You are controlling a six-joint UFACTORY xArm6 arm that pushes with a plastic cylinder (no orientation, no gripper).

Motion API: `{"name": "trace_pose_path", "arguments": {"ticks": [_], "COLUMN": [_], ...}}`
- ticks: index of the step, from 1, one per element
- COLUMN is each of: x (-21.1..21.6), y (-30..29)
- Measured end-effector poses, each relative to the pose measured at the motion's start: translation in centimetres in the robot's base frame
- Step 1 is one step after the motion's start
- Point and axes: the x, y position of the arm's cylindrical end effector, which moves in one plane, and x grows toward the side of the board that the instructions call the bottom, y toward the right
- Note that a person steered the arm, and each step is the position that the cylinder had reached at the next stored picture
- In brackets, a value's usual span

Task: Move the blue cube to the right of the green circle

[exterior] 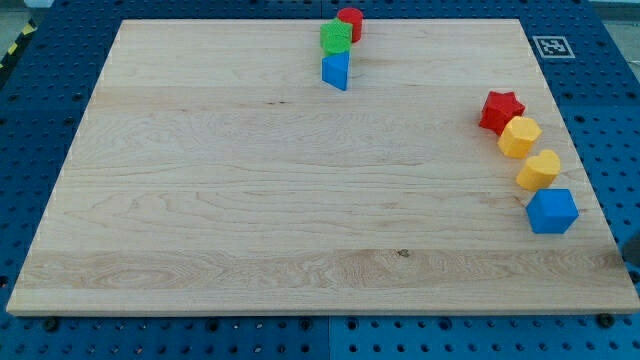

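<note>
The blue cube (552, 211) lies near the board's right edge, at the lower end of a slanted row of blocks. The green block (336, 38), its shape hard to make out, sits at the view's top centre, touching a red cylinder (350, 22) behind it and a blue triangle (337, 70) just below it. A dark shape at the view's right edge, just off the board, seems to be my tip (633, 255). It is to the right of the blue cube and slightly below it, apart from it.
A red star (501, 110), a yellow hexagon (520, 136) and a yellow heart (540, 169) form the row above the blue cube. The wooden board (250, 200) rests on a blue perforated table. A marker tag (551, 45) sits at the top right corner.
</note>
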Motion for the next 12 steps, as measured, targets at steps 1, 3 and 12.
{"name": "trace_pose_path", "arguments": {"ticks": [1, 3, 12], "x": [-2.7, -3.1, -0.8], "y": [-1.0, -3.3, -20.5]}}
